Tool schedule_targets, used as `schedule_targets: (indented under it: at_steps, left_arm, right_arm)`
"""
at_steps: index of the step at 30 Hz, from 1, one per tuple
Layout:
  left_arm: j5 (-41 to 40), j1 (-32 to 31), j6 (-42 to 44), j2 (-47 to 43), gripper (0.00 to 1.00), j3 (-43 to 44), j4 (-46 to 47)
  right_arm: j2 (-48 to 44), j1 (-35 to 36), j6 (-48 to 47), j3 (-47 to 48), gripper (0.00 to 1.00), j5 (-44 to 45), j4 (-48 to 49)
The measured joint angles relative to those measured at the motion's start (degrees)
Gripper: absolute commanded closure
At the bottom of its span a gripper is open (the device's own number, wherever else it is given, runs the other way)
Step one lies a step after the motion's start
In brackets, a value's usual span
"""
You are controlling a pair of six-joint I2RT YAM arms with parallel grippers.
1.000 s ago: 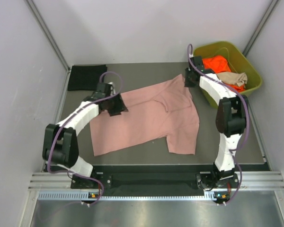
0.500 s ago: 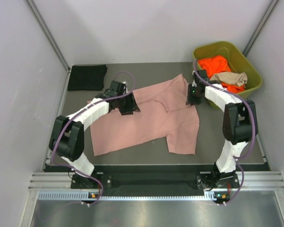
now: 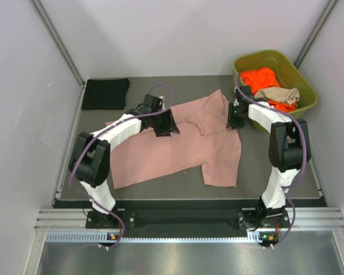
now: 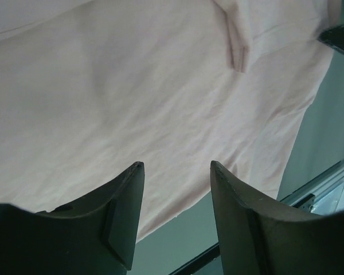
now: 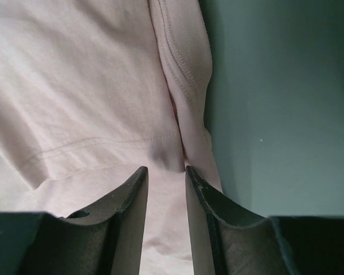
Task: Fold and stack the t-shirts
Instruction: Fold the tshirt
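A dusty pink t-shirt [image 3: 183, 143] lies spread out and crumpled across the middle of the dark table. My left gripper [image 3: 167, 125] hovers open over its upper middle; in the left wrist view [image 4: 176, 165] the wide-apart jaws frame pink cloth [image 4: 132, 86] and its hem. My right gripper [image 3: 235, 117] is at the shirt's far right sleeve; in the right wrist view [image 5: 166, 169] its jaws stand narrowly apart over a raised fold at the sleeve seam [image 5: 178, 114]. A folded black t-shirt [image 3: 105, 93] lies at the back left. Orange [image 3: 262, 76] and tan [image 3: 281, 94] shirts sit in the bin.
The olive-green bin [image 3: 307, 86] stands at the back right corner, close behind my right arm. Grey walls enclose the table on three sides. Bare table [image 5: 275, 114] shows to the right of the sleeve and along the front edge [image 3: 178, 192].
My left gripper has moved right over the pink shirt toward its middle. My right gripper came away from the bin onto the shirt's right sleeve and has stayed there.
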Motion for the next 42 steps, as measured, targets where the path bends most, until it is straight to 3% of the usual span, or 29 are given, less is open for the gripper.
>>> schedule_targets:
  at_steps: [13, 22, 27, 30, 36, 42]
  left_arm:
    - [1.0, -9.5, -6.3, 20.4, 0.46, 17.1, 4.5]
    - [-0.5, -10.3, -9.0, 26.9, 0.48, 24.0, 5.2]
    - [-1.0, -10.9, -10.0, 29.0, 0.52, 26.0, 5.2]
    - [-0.9, -11.4, -10.5, 30.6, 0.57, 27.5, 5.2]
    - [-0.5, -12.0, -11.0, 32.4, 0.8, 28.9, 5.0]
    - [-0.6, -12.1, -9.4, 32.5, 0.95, 29.7, 3.9]
  right_arm:
    - [4.1, -0.8, 0.0, 2.1, 0.71, -0.3, 0.2]
    - [5.2, -0.9, 0.0, 3.5, 0.83, -1.7, 0.2]
    - [5.3, -1.1, 0.0, 3.5, 0.84, -2.2, 0.3]
    - [5.3, -1.1, 0.0, 3.5, 0.86, -2.4, 0.3]
    - [5.3, -1.2, -0.1, 3.5, 1.0, -2.8, 0.3]
    - [4.7, -1.2, 0.5, 3.3, 1.0, -3.1, -0.2]
